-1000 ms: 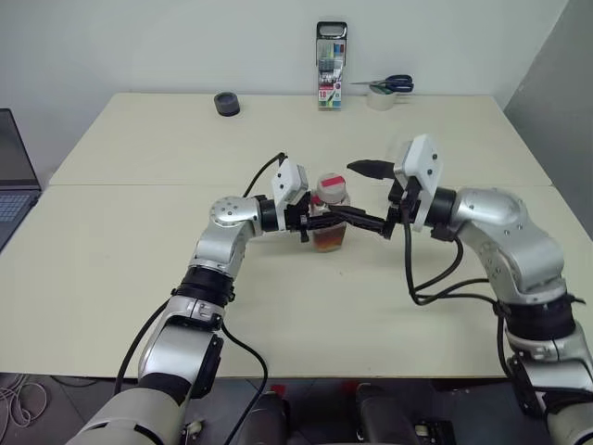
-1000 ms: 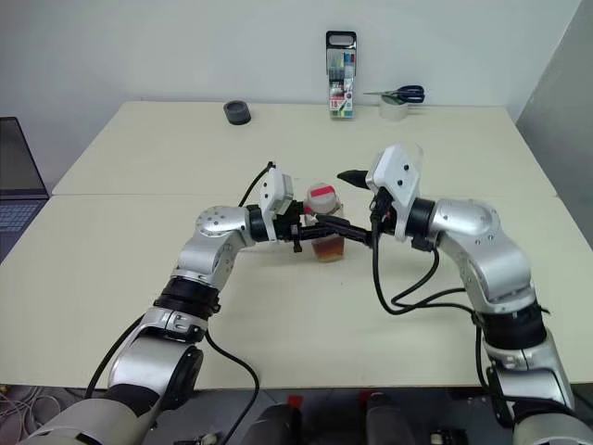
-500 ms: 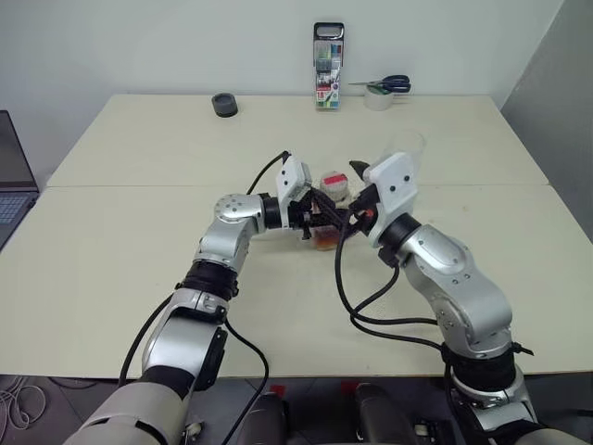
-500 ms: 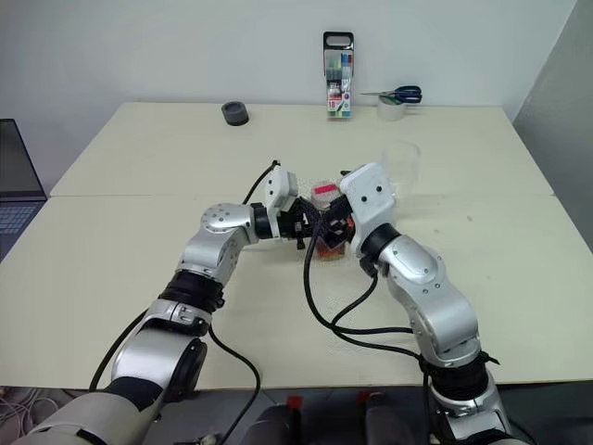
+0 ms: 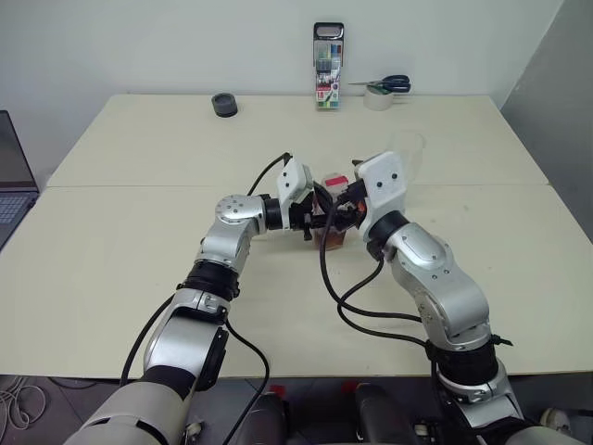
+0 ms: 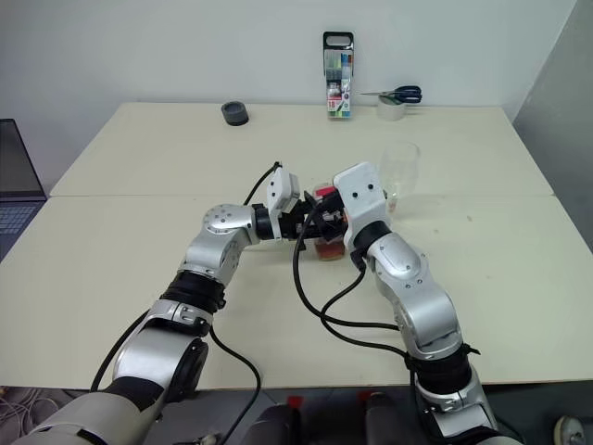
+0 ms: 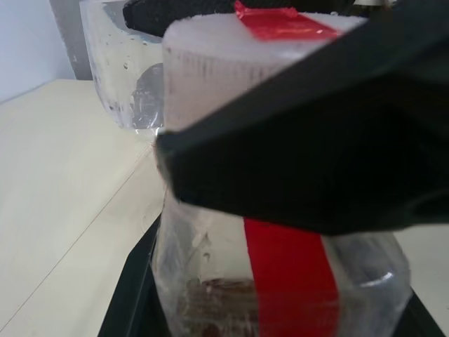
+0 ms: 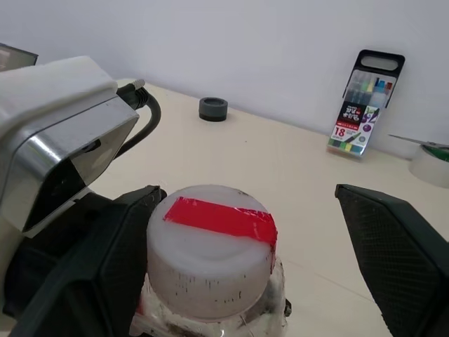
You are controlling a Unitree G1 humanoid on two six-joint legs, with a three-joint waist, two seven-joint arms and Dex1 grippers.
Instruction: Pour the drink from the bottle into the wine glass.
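Observation:
The bottle (image 5: 332, 227) is held upright above the table, its white cap (image 8: 210, 253) crossed by a red strip. A little amber drink (image 6: 326, 250) lies in its bottom. My left gripper (image 5: 317, 220) comes in level from the left and is shut on the bottle's body, one black finger (image 7: 316, 154) lying across it. My right gripper (image 8: 247, 193) is open at cap height, with a finger (image 8: 105, 267) close beside the cap and the other well clear of it. The wine glass (image 5: 408, 153), clear and empty, stands just behind the right hand.
A pack of coloured pens (image 5: 329, 67) stands at the table's far edge. Scissors lie on a tape roll (image 5: 380, 93) to its right, and a small black roll (image 5: 223, 104) sits far left. A laptop (image 5: 9, 176) is at the left edge.
My right arm has swung in from the right and turned, bringing its open gripper around the bottle's cap and uncovering the wine glass. The left gripper has kept its hold in place.

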